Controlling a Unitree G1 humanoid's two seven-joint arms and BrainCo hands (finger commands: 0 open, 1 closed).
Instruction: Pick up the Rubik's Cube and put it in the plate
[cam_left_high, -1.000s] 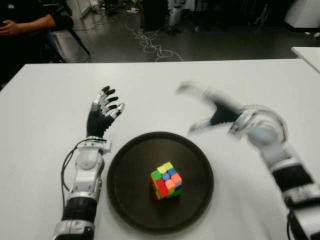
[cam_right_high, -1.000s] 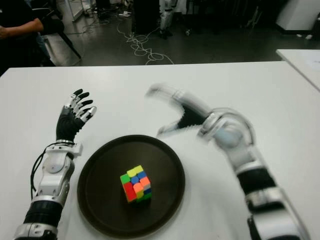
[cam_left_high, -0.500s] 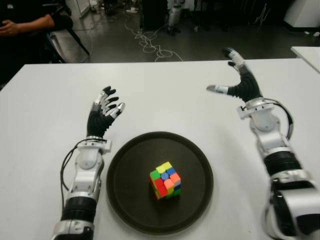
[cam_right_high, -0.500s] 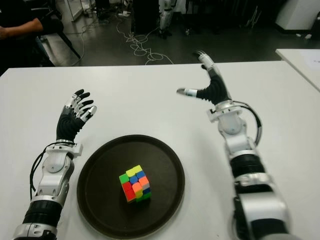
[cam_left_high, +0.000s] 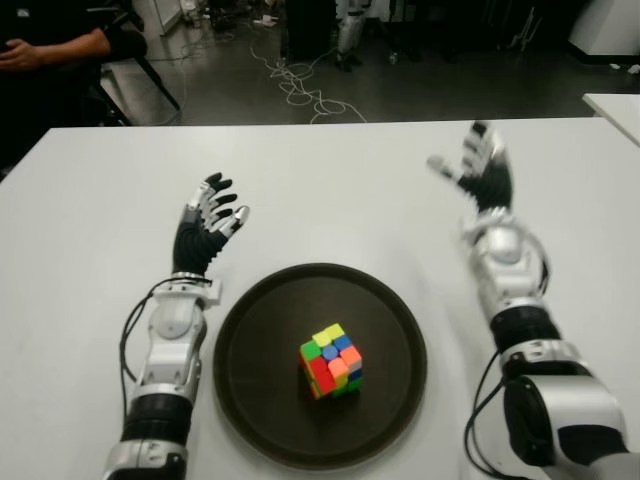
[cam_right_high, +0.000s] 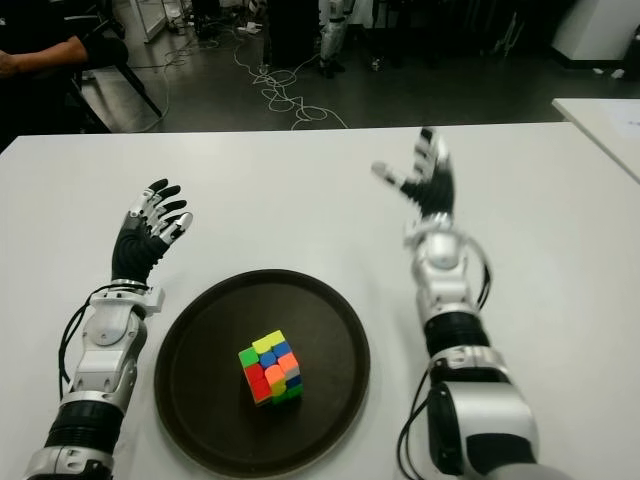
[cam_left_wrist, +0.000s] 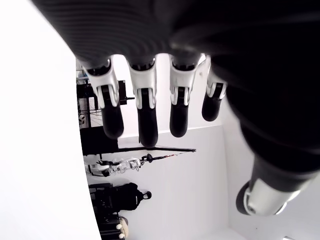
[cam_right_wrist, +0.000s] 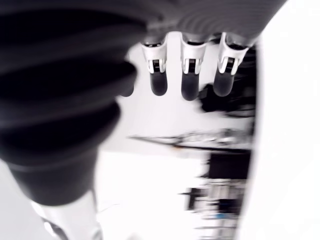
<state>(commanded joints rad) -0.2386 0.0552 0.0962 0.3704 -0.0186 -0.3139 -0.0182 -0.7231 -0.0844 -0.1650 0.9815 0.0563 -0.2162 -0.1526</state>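
The surface (cam_left_high: 330, 190) was white. A dark round plate (cam_left_high: 250, 360) lay directly on it, near the front edge.

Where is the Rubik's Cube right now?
The Rubik's Cube sits inside the dark plate on the table, between the open left hand and right hand.

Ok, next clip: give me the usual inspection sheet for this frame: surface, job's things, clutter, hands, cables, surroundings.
Surface: white table, bare apart from the items below.
Job's things: Rubik's Cube sits inside the dark round plate, near its middle, touched by neither hand.
Clutter: nothing seen.
Hands: left hand open, fingers spread, left of the plate; right hand open, fingers up, beyond the plate's right side. Both hold nothing.
Cables: black cable loops along the left forearm; another by the right forearm; white cord coiled on the floor.
Surroundings: dark floor, a seated person at far left, a second table's corner at right.
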